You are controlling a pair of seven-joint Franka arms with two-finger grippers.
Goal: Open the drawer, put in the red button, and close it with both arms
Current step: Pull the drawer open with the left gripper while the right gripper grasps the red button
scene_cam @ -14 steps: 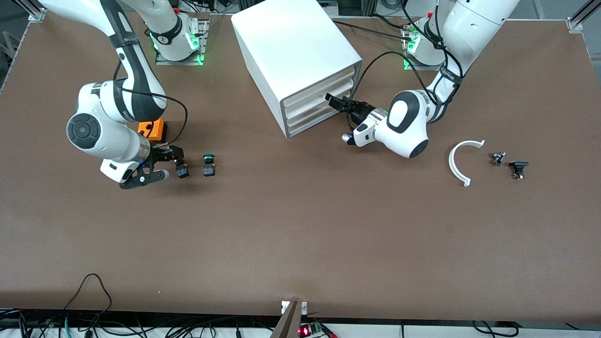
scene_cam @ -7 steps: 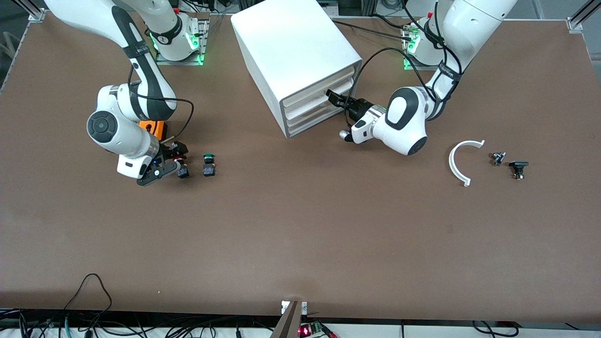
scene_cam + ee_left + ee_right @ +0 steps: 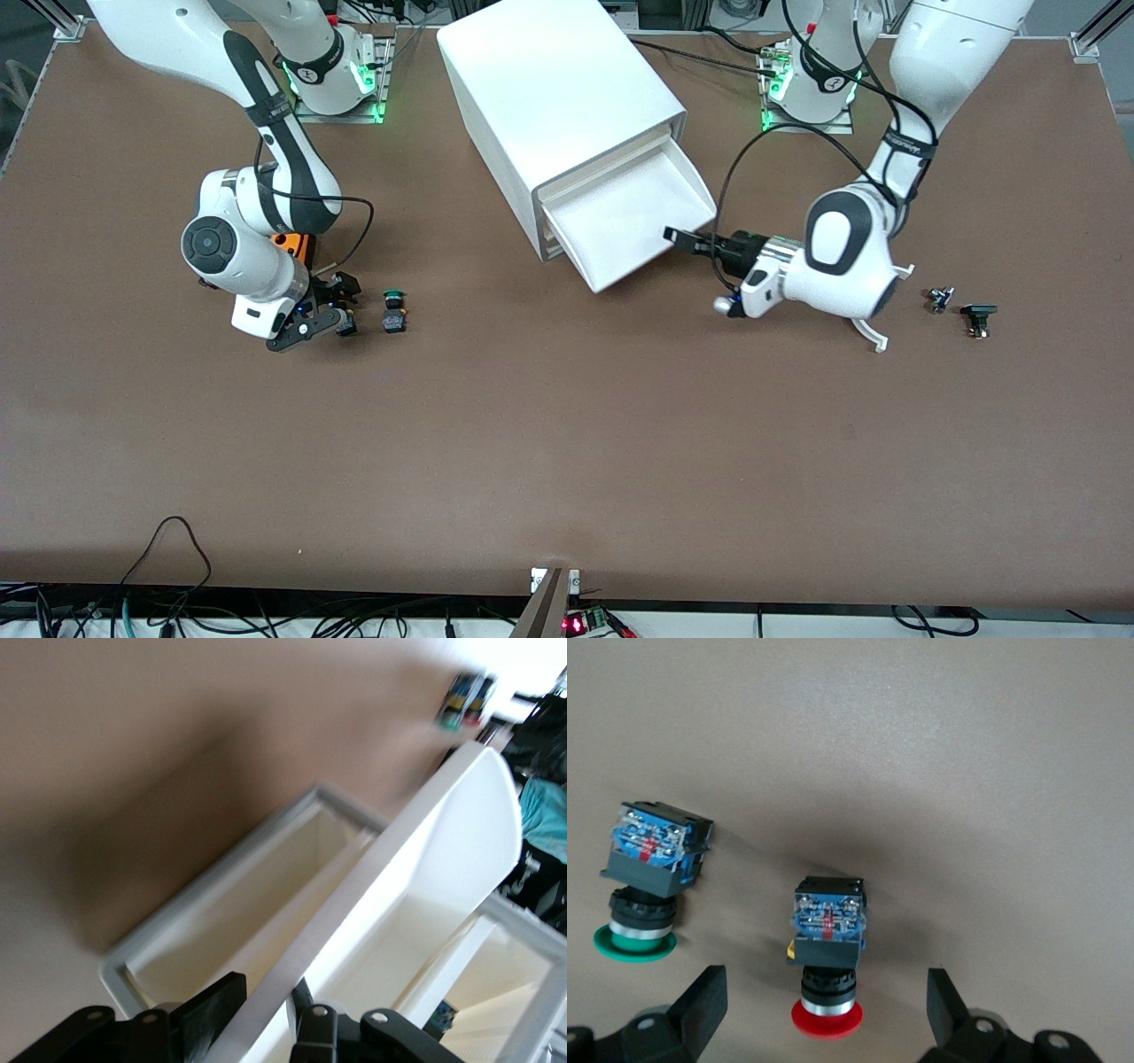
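The white box cabinet stands toward the robots' side of the table, and one drawer stands pulled well out of it. My left gripper is shut on the drawer's front wall, which shows between its fingers in the left wrist view. The red button lies on its side on the table toward the right arm's end. My right gripper is low over it, open and empty. In the right wrist view the red button lies between the spread fingers, untouched.
A green-capped button lies beside the red one and shows in the right wrist view. An orange box sits under the right arm. A white curved piece and two small black parts lie toward the left arm's end.
My left gripper has pulled the drawer out of the cabinet, moving toward the front camera and the left arm's end. My right gripper has settled lower around the red button.
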